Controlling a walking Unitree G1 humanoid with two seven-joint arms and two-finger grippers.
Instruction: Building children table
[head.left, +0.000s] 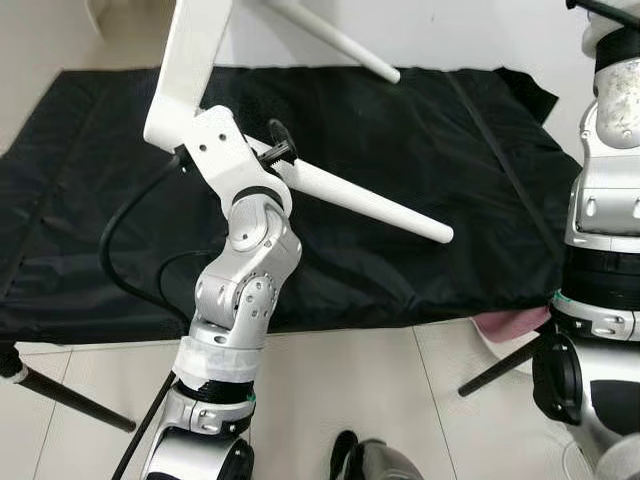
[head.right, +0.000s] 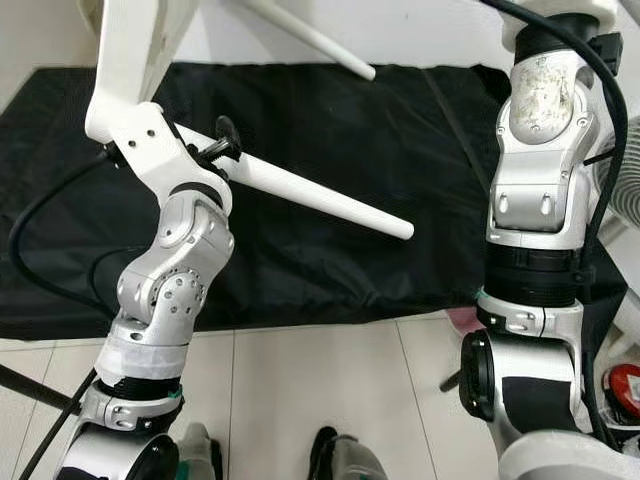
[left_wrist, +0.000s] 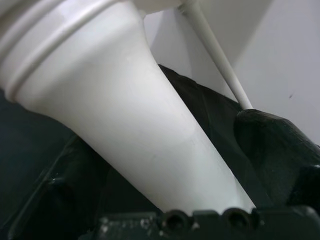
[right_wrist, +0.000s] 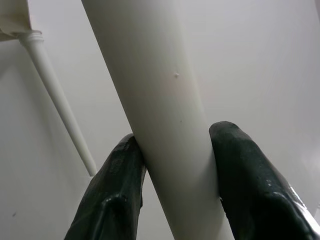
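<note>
Right hand (right_wrist: 175, 165) is pinching one white table leg (right_wrist: 155, 100) between both fingers (right_wrist: 112, 190). Left hand (head.left: 283, 150) is closing on another leg (head.left: 360, 200), held over the black mat (head.left: 420, 120); finger gap there is hard to make out, though the leg is sitting between the fingers. Table is being held raised and tilted. Best keeping both grips firm, turning slowly. Tabletop (head.left: 190, 50) is mostly cut off, joints hidden.

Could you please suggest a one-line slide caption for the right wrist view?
Right gripper clamps a white table leg between its two black fingers.
</note>
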